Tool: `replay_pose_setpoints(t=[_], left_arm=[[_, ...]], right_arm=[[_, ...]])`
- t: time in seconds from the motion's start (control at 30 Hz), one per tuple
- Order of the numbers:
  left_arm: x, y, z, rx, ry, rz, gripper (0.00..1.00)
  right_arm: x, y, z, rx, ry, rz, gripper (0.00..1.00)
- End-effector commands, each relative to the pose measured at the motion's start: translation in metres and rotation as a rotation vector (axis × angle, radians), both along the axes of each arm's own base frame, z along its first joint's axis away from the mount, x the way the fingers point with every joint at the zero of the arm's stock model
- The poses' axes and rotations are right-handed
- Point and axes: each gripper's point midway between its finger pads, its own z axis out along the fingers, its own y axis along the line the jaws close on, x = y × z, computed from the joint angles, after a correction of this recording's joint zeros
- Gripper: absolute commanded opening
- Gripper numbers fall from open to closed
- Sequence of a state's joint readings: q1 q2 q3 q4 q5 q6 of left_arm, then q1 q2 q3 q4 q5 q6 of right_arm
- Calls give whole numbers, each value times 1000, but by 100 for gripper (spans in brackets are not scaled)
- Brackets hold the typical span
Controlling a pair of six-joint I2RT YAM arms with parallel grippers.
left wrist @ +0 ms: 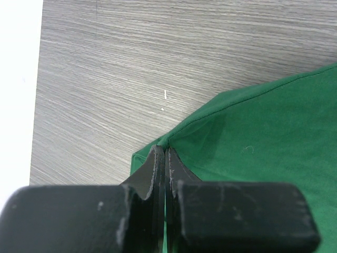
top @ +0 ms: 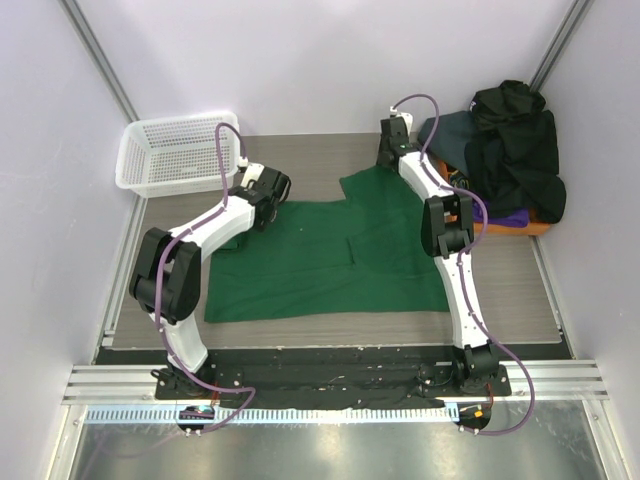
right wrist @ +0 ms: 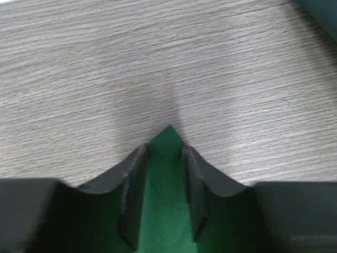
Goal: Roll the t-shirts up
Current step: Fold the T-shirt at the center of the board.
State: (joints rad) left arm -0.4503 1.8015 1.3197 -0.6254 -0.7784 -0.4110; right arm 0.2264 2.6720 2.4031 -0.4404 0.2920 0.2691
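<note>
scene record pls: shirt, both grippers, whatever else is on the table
green t-shirt: spread flat, mid-table
left gripper: shut, pinching the shirt's far-left edge
right gripper: open, fingers either side of a far-right corner of the shirt, not clamped
other t-shirts: dark heap, far right, a purple one showing underneath
orange tray: under the heap, mostly hidden
basket: white mesh, far left corner

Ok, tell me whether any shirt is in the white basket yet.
No, the white mesh basket shows only its own bare floor in the top view, and the green t-shirt lies spread out beside it.
</note>
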Motion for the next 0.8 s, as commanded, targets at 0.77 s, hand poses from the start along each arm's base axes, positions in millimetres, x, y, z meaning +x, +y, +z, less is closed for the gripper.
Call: replay_pose_setpoints(t=[0.77], left_arm=[[52,15,24,145,-106,-71,0]], right_arm=[[-29,-10,75,-49,-81,-9,7]])
